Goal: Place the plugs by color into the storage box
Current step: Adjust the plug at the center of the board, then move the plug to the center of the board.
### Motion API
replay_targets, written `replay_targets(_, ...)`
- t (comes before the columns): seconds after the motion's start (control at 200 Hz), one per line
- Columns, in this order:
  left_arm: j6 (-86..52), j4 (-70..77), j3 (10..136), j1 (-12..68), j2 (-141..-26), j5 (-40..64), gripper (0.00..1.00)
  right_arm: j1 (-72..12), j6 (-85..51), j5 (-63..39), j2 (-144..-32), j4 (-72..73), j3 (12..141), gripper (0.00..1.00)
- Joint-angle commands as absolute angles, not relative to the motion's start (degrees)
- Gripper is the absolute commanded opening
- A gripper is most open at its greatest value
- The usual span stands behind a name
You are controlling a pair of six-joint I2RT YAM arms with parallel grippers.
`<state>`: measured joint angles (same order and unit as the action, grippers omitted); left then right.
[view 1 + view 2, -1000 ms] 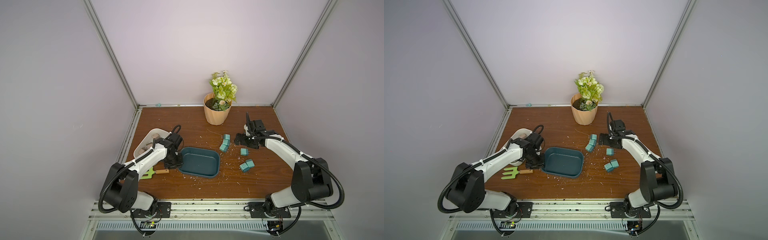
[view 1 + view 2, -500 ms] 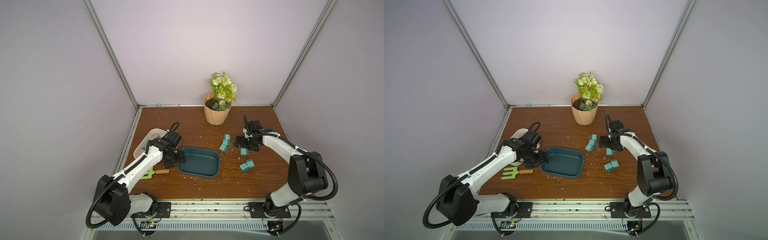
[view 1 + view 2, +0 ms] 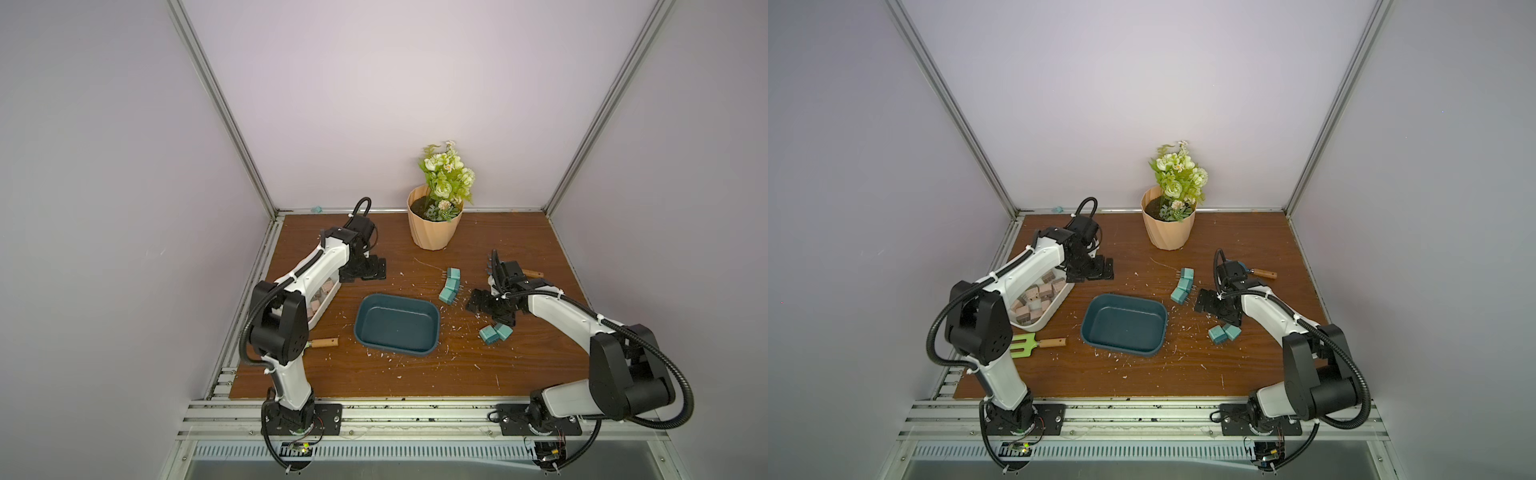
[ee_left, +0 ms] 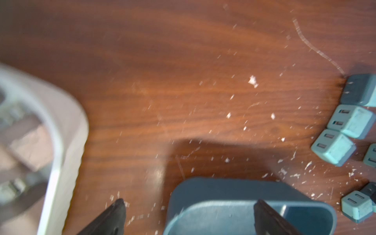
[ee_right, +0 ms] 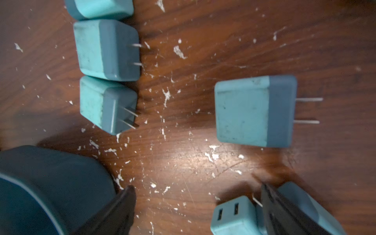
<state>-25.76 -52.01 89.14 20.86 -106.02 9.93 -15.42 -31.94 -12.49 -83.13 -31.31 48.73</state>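
Observation:
A white storage box [image 3: 1059, 305] at the left holds several beige-pink plugs [image 3: 1038, 297]. A dark teal storage box [image 3: 397, 324] [image 3: 1125, 324] stands empty mid-table. Three teal plugs [image 3: 450, 284] [image 5: 107, 103] lie in a curved row to its right, and two more [image 3: 494, 333] [image 5: 234, 215] lie nearer the front. One teal plug [image 5: 254, 110] lies alone under my right arm. My left gripper [image 3: 361, 272] [image 4: 189, 201] is open and empty beside the white box's far end. My right gripper [image 3: 492, 309] [image 5: 197, 188] is open over bare wood, one finger beside the pair.
A flower pot [image 3: 434, 230] stands at the back. A green garden fork [image 3: 1034, 344] lies in front of the white box. Another wooden handle [image 3: 1262, 273] lies behind my right wrist. White chips litter the wooden table [image 3: 415, 374].
My left gripper opened and drew back from the dark box's left edge toward the white box's far end. My right gripper came forward over the lone teal plug.

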Motion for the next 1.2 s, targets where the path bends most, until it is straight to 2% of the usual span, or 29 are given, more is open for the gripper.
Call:
replay_targets(0.0,-22.74,-52.19,91.46,21.1,-109.88,13.63,0.99,-15.61,-32.35,-12.98,-85.99,-29.43,52.25,0.99)
replay_targets(0.215,-23.01,-50.56,89.91,23.99,-112.26,15.24,0.98,-15.64,-31.67,-12.29,-89.95,-29.95,55.15,0.99)
replay_targets(0.681,-28.45,-45.0,73.86,26.37,-102.4,17.67,0.97,-15.51,-21.43,-6.89,-104.25,-40.78,73.28,0.99)
replay_targets(1.011,-30.84,-44.99,73.81,26.31,-99.58,15.35,0.97,-14.46,-23.21,-5.7,-99.6,-42.63,71.78,0.99)
replay_targets(1.196,-31.05,-45.06,74.49,26.37,-99.83,15.22,0.97,-13.98,-18.19,-5.54,-101.9,-44.73,80.1,0.99)
